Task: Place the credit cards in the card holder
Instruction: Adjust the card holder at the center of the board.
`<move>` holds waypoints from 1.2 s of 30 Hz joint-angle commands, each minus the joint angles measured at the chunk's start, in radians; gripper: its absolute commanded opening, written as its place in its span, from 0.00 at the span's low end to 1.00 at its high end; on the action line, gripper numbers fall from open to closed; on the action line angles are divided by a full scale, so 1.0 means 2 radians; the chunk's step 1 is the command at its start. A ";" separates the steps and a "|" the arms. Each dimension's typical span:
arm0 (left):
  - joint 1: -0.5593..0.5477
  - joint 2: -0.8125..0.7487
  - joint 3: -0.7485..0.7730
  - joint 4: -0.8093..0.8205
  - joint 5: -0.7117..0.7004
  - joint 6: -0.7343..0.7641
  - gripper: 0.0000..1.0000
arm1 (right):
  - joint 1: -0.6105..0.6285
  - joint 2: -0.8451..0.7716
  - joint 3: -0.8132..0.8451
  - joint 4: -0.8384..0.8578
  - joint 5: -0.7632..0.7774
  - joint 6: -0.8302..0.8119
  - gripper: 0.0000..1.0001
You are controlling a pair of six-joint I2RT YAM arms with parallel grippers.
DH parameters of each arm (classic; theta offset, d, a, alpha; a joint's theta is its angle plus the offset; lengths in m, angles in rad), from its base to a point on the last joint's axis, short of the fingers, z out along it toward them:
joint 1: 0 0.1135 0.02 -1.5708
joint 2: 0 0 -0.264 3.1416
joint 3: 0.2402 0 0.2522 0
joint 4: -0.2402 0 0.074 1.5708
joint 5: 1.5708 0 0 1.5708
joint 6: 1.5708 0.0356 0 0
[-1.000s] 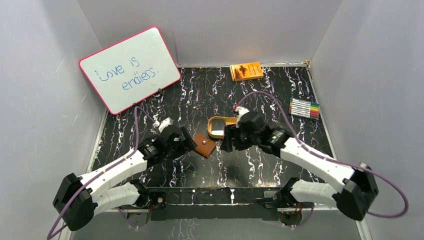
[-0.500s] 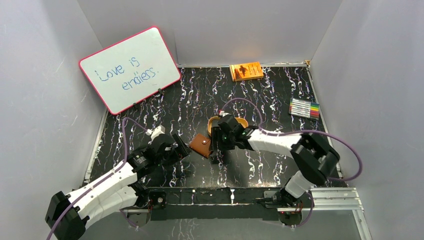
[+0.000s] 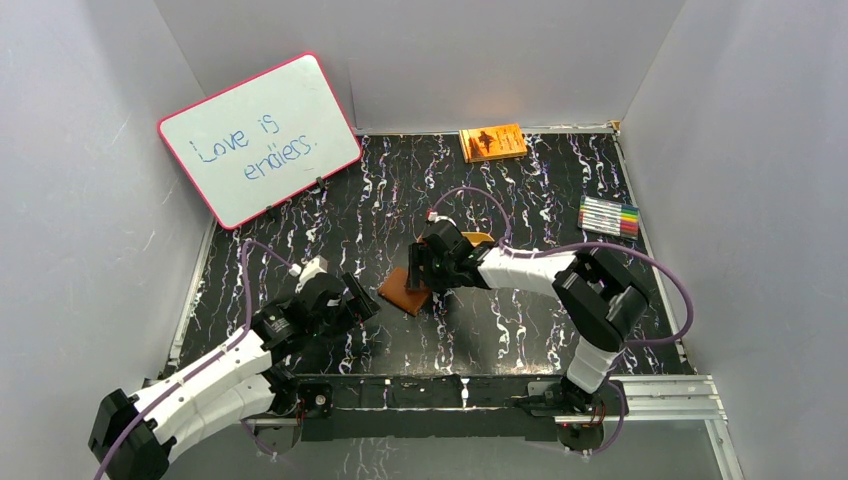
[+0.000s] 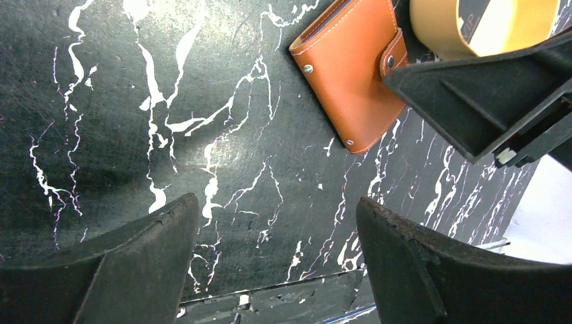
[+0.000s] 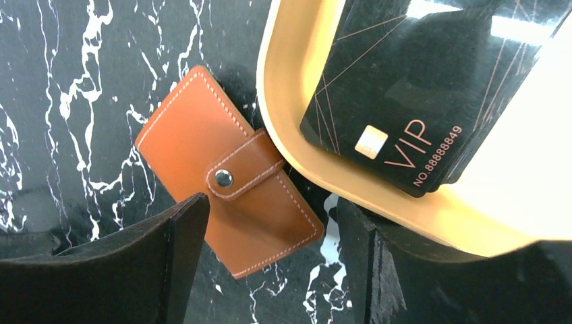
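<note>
1. Both arms have moved in the last second. The left gripper (image 4: 275,206) has drawn back toward the near left, and the right gripper (image 5: 270,202) has swung left, off the tray (image 5: 290,88), to hang over the card holder (image 5: 229,182).
2. Left gripper: its fingers stand wide apart with nothing between them, and only bare table (image 4: 101,101) lies beneath. The card holder lies beyond its fingertips, not between them.
3. Right gripper: its fingers are also spread well apart and grip nothing. In its own view the card holder sits below the gap between them. I cannot tell whether either tip touches the leather.
4. The card holder has hardly shifted through all this. It lies on the table near the middle, folded shut with its strap (image 5: 246,169) snapped across, its strapped side right next to the tray's left rim.
5. One dark credit card (image 5: 391,94) with VIP lettering lies in the tray, untouched. I cannot tell whether more cards lie under it.
6. My reading is that nothing has gone in yet, so the task is near its start. The right arm looks to be taking on the card holder, which must be unsnapped and opened before any card can go in. With the left arm pulled away, the closed holder may simply slide on the smooth table when pushed.
</note>
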 commanded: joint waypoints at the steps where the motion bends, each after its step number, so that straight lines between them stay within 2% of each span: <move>1: 0.002 0.003 -0.003 -0.003 0.005 -0.002 0.83 | -0.010 0.019 0.033 0.012 0.017 -0.018 0.79; 6: 0.002 0.004 -0.003 -0.001 0.005 0.002 0.83 | -0.011 0.030 0.036 0.018 0.000 -0.037 0.77; 11: 0.003 0.011 -0.007 0.015 0.016 0.007 0.83 | -0.006 0.022 0.011 0.034 -0.041 -0.041 0.65; 15: 0.003 0.028 -0.009 0.035 0.033 0.015 0.82 | 0.007 0.000 -0.022 0.034 -0.040 -0.031 0.56; 17: 0.002 0.040 -0.011 0.050 0.045 0.020 0.81 | 0.015 -0.013 -0.040 0.034 -0.037 -0.022 0.54; 27: 0.003 0.118 -0.013 0.128 0.093 0.036 0.71 | 0.061 -0.098 -0.131 0.013 0.023 0.048 0.54; 32: 0.002 0.153 0.003 0.144 0.105 0.056 0.68 | 0.061 -0.116 -0.130 -0.013 0.036 0.033 0.56; 36: 0.002 0.172 0.019 0.147 0.108 0.071 0.66 | 0.063 -0.139 -0.127 -0.037 0.040 0.022 0.62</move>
